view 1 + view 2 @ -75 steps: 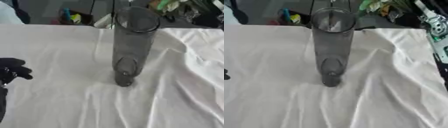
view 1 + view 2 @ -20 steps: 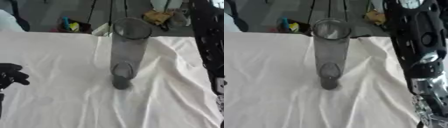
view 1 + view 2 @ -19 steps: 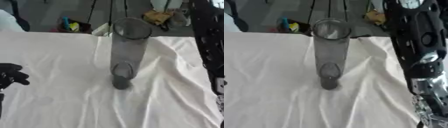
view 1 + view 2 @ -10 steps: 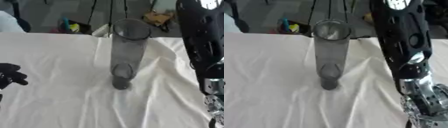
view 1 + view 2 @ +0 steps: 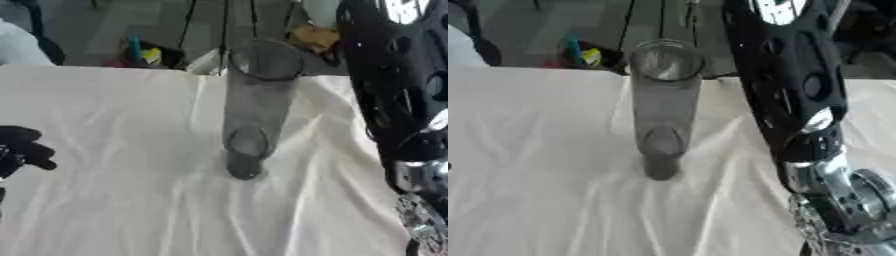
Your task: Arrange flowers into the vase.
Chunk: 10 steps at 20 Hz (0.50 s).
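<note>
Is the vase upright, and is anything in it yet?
Upright and empty: the vase stands on the white cloth, and no stems show through its clear wall.

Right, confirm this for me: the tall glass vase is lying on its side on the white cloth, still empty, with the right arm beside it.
Not quite: the vase stands upright on the white cloth, not on its side; the left eye view shows its open rim at the top. The rest holds: it is empty, and the right arm is beside it.
</note>
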Each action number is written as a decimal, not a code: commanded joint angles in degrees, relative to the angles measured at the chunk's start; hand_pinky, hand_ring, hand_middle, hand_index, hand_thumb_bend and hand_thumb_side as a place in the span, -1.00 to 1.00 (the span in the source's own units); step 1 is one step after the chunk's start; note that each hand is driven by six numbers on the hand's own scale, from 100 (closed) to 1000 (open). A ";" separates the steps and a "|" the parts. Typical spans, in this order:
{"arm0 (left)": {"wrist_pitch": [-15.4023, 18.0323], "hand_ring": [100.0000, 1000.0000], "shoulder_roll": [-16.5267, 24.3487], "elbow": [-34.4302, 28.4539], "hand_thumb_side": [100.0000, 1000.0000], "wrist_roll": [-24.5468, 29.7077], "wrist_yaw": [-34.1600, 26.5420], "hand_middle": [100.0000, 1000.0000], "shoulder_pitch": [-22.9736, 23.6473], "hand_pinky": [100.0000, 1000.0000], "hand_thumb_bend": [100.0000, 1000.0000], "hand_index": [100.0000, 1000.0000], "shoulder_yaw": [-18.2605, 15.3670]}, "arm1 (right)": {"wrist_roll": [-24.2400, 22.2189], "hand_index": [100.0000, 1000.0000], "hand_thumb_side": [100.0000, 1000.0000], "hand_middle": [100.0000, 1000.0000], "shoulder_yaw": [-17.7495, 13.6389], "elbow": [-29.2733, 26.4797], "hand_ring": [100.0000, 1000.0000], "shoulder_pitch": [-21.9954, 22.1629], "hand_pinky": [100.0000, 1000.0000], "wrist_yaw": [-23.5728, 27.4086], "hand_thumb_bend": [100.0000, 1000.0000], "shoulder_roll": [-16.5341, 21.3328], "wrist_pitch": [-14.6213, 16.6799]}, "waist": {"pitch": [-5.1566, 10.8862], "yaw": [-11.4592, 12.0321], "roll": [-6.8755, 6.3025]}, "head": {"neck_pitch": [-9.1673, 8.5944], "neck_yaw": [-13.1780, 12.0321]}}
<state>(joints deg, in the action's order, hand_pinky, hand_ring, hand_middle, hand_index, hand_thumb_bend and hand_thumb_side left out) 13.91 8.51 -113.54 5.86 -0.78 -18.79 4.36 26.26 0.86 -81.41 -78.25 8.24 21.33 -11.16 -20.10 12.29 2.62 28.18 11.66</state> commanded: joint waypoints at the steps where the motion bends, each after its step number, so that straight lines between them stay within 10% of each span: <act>1: 0.05 0.10 0.27 -1.05 1.00 0.29 -0.36 0.20 -0.82 -0.05 -1.00 0.37 0.28 | -0.39 -1.00 -0.01 -1.00 0.13 -1.06 -1.00 -0.84 -1.00 -0.11 -1.00 0.27 -0.12 | 2.32 0.15 0.68 | -0.03 0.07; 10: -0.03 0.10 0.02 -1.05 1.00 0.45 -0.25 0.20 -0.98 -0.05 -1.00 0.37 0.39 | -1.54 -1.00 0.01 -1.00 0.20 -0.17 -1.00 0.44 -1.00 -0.60 -1.00 -0.36 -0.17 | 1.67 0.58 1.02 | -0.11 -0.05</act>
<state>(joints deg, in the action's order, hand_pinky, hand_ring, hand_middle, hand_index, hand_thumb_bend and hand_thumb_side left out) 13.83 8.47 -113.54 6.21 -0.86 -19.10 4.37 24.94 1.14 -81.31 -76.72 8.12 20.42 -11.34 -20.10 12.78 2.95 28.18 11.66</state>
